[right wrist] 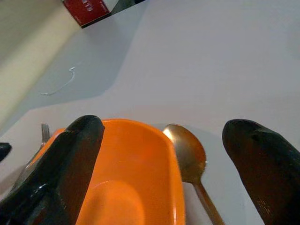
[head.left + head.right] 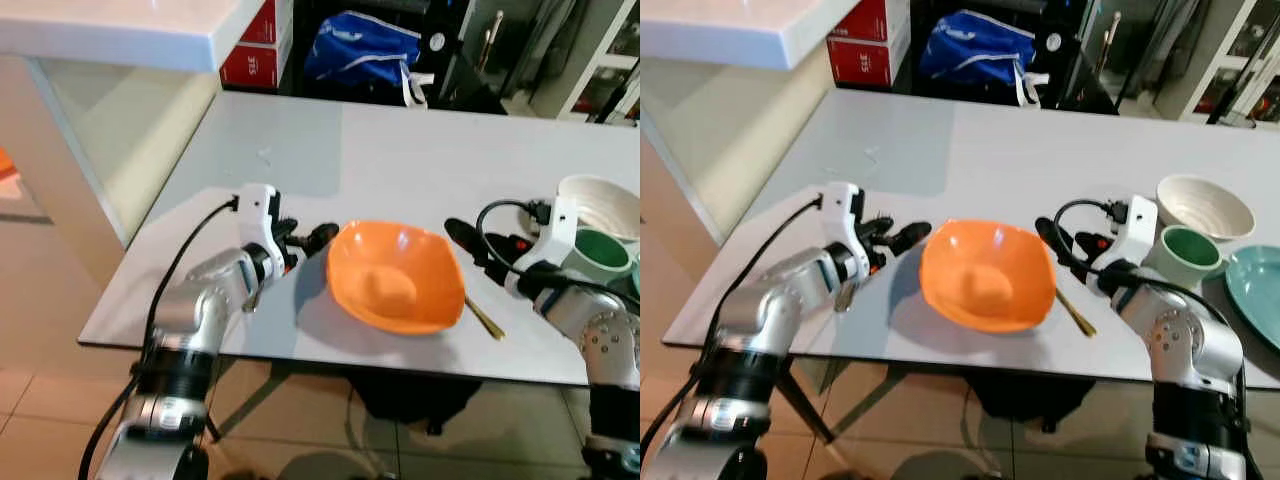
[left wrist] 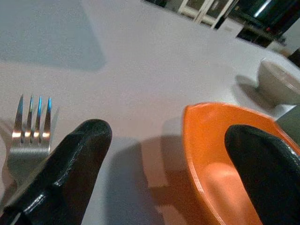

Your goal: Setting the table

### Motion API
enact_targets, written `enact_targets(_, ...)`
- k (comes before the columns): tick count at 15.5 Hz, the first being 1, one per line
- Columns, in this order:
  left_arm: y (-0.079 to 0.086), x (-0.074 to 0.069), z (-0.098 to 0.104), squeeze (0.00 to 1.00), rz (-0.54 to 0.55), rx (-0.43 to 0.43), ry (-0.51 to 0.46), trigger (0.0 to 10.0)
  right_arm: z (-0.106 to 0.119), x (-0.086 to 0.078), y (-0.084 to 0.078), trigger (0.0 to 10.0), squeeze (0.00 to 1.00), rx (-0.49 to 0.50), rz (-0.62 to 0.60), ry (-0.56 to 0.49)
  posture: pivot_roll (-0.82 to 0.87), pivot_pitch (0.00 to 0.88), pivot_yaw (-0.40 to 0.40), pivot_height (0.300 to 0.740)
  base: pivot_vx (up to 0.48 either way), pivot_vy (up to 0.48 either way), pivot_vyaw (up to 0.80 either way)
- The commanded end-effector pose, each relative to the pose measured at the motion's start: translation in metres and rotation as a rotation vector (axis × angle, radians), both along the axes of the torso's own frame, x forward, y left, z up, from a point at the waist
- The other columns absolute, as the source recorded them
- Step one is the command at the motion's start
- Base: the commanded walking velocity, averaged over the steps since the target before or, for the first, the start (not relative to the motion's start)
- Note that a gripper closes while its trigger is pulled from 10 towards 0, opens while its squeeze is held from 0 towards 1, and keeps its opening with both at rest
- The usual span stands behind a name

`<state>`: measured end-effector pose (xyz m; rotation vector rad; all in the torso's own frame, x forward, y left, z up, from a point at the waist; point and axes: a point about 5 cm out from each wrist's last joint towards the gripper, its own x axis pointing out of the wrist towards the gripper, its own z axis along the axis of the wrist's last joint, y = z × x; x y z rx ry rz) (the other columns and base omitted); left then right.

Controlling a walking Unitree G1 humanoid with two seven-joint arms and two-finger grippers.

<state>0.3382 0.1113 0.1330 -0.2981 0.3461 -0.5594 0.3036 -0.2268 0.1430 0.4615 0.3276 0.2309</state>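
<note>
An orange bowl (image 2: 395, 275) sits near the front edge of the white table (image 2: 420, 150). My left gripper (image 2: 312, 240) is open just beside the bowl's left rim, low over the table. A silver fork (image 3: 28, 136) lies on the table by the left gripper's outer finger (image 3: 70, 164). At the bowl's right side my right gripper (image 2: 468, 243) is open, with nothing between its fingers. A gold spoon (image 1: 187, 157) lies on the table along the bowl's right edge, below the right gripper (image 1: 166, 164).
A white bowl (image 2: 600, 205), a green cup (image 2: 600, 255) and a teal plate (image 2: 1260, 290) stand at the table's right end. A white counter (image 2: 120, 30) is to the left. Red boxes (image 2: 255, 60) and a blue bag (image 2: 360, 45) lie behind the table.
</note>
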Motion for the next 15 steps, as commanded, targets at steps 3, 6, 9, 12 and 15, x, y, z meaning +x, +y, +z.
enact_targets(3, -0.005, 0.014, -0.005, 1.00, 0.003, -0.103, 0.064, 10.0, -0.008, -0.006, -0.007, 10.0, 1.00, 0.014, -0.033, 0.036, -0.05, 0.000, -0.031, 0.740, 0.000, 0.000, 0.00)
enact_targets(6, -0.022, 0.014, -0.010, 0.35, -0.087, -0.202, 0.117, 10.0, -0.010, -0.009, -0.005, 10.0, 1.00, 0.011, -0.019, 0.053, -0.07, 0.000, -0.030, 0.740, 0.000, 0.000, 0.00)
enact_targets(9, -0.036, 0.013, -0.016, 0.00, -0.144, -0.188, 0.130, 10.0, -0.010, -0.010, -0.005, 10.0, 1.00, 0.001, -0.013, 0.058, -0.08, 0.000, -0.032, 0.740, 0.000, 0.000, 0.00)
enact_targets(12, -0.031, 0.015, -0.031, 0.00, -0.090, -0.023, 0.149, 9.1, -0.008, -0.012, -0.003, 10.0, 1.00, -0.032, 0.024, 0.057, -0.09, 0.000, -0.034, 0.740, 0.000, 0.000, 0.00)
enact_targets(15, -0.021, 0.019, -0.036, 0.00, -0.018, 0.026, 0.167, 0.0, -0.008, -0.013, -0.003, 10.0, 1.00, -0.054, 0.046, 0.061, -0.08, 0.000, -0.038, 0.740, 0.000, 0.000, 0.00)
